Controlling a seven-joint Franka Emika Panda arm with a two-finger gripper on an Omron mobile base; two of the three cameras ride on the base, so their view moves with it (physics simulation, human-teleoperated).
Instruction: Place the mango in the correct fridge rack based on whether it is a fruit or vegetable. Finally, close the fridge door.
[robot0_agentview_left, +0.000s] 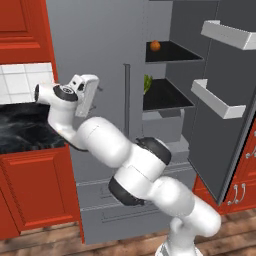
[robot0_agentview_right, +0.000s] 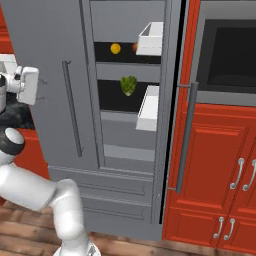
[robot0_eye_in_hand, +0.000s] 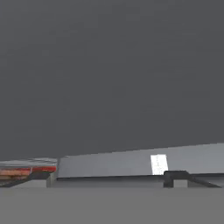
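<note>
Yellow-orange, the one mango (robot0_agentview_right: 115, 48) sits on the upper of two dark fridge racks (robot0_agentview_left: 172, 52), above one green leafy vegetable (robot0_agentview_right: 128, 85), while the fridge door (robot0_agentview_left: 225, 115) with two white bins (robot0_agentview_left: 215, 100) stands open and the gripper (robot0_agentview_left: 95, 97), fingers apart, holds nothing.
</note>
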